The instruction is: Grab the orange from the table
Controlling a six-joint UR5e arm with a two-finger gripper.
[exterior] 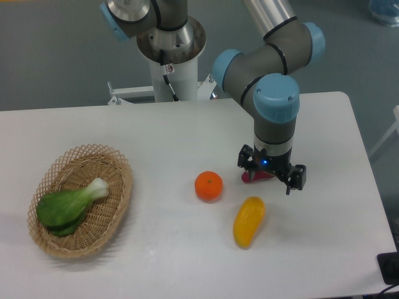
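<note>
The orange (pixel 208 185) is a small round bright-orange fruit lying free on the white table (pixel 168 137), a little right of the table's middle. My gripper (pixel 272 177) points straight down and stands to the right of the orange, apart from it. Its jaws look spread, with nothing held between them. Its fingertips are visible below the wrist. A dark red oblong vegetable (pixel 254 177) lies partly hidden right under the gripper.
A long yellow-orange mango-like fruit (pixel 249 222) lies in front of the gripper, right of and below the orange. A wicker basket (pixel 115 187) with a green bok choy (pixel 68 205) stands at the left. The robot's base (pixel 169 56) is at the back.
</note>
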